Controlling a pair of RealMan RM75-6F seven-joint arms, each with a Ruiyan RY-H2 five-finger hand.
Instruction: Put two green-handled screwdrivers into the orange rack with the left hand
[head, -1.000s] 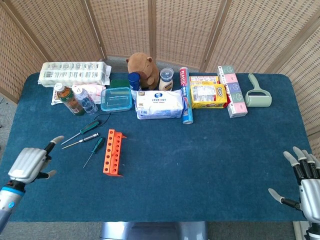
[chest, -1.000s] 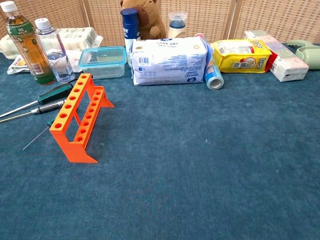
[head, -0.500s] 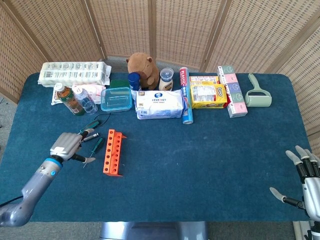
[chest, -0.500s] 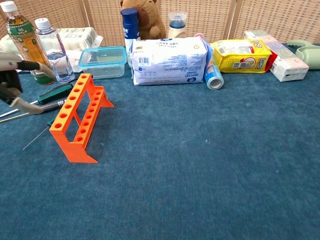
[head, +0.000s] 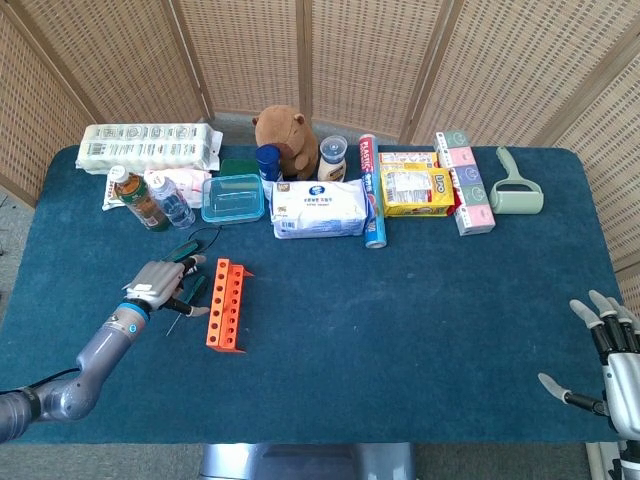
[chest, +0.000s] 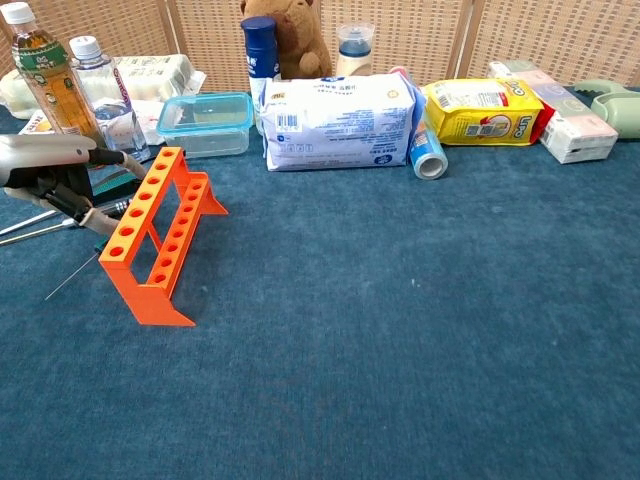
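Observation:
The orange rack (head: 226, 304) (chest: 150, 240) stands left of the table's middle. Just left of it lie the screwdrivers. A larger green-handled one (head: 184, 251) shows its handle tip past my fingers, and its bare shaft (chest: 22, 223) points left. A small green-handled one (head: 196, 290) lies against the rack, its thin shaft (chest: 70, 273) pointing to the front. My left hand (head: 158, 281) (chest: 45, 170) hangs over the handles with fingers spread and grips nothing that I can see. My right hand (head: 608, 355) is open at the front right edge.
Along the back stand two bottles (chest: 60, 85), a clear lidded box (head: 233, 197), a white wipes pack (head: 320, 208), a plush toy (head: 283, 130), a yellow packet (head: 417, 188), a lint roller (head: 517, 190) and an egg carton (head: 150, 146).
My left hand has come in from the front left edge toward the rack and now sits over the screwdriver handles. The right hand and the objects have stayed put.

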